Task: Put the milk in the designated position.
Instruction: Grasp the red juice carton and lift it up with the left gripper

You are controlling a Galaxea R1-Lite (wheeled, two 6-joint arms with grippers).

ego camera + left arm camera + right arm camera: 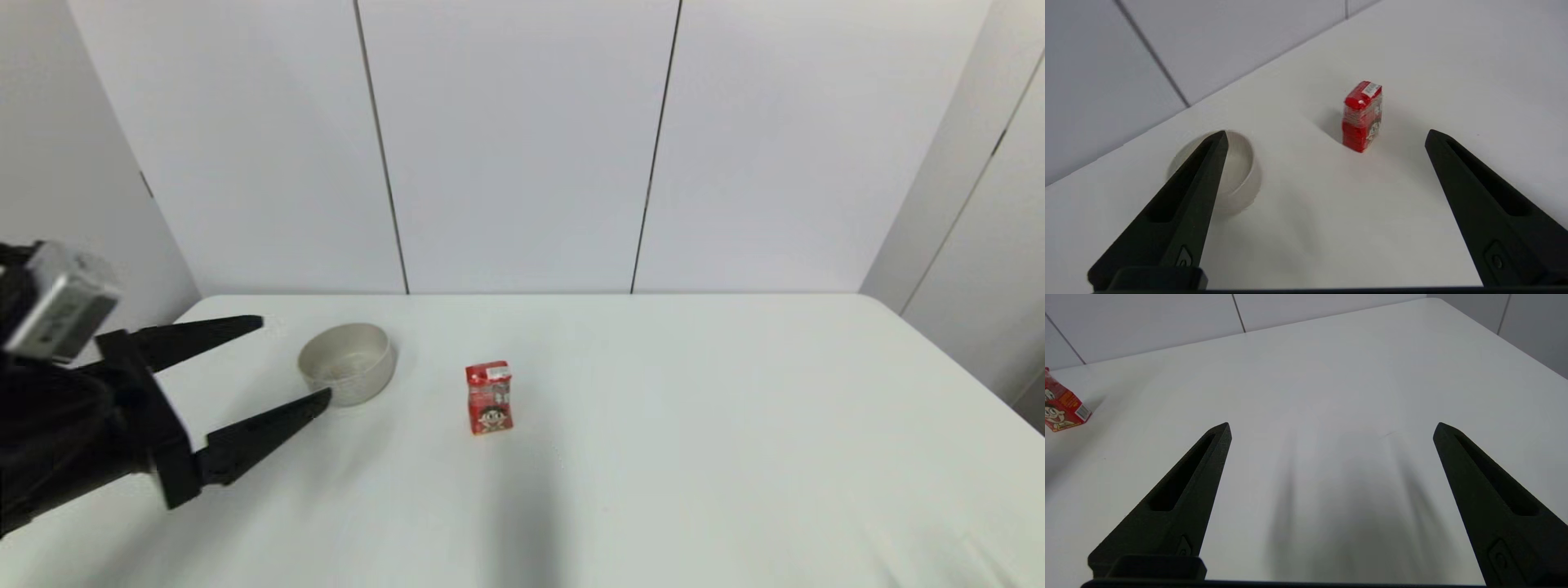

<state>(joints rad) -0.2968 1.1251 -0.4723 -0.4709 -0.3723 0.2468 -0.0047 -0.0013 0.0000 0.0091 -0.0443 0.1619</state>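
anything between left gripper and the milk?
Nothing: bare table between the open left gripper and the milk in the left wrist view; bowl sits aside.

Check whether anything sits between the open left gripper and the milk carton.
Nothing visible does. The left gripper, open, hovers by the bowl, which stands off to the side of the line to the milk; only bare table lies between.

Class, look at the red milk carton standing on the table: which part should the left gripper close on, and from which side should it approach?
Grip the milk across its flat side faces, about mid-height, probably approaching level from the robot's left. It stands upright, apart from the bowl, and the left gripper is already open, wider than the carton.
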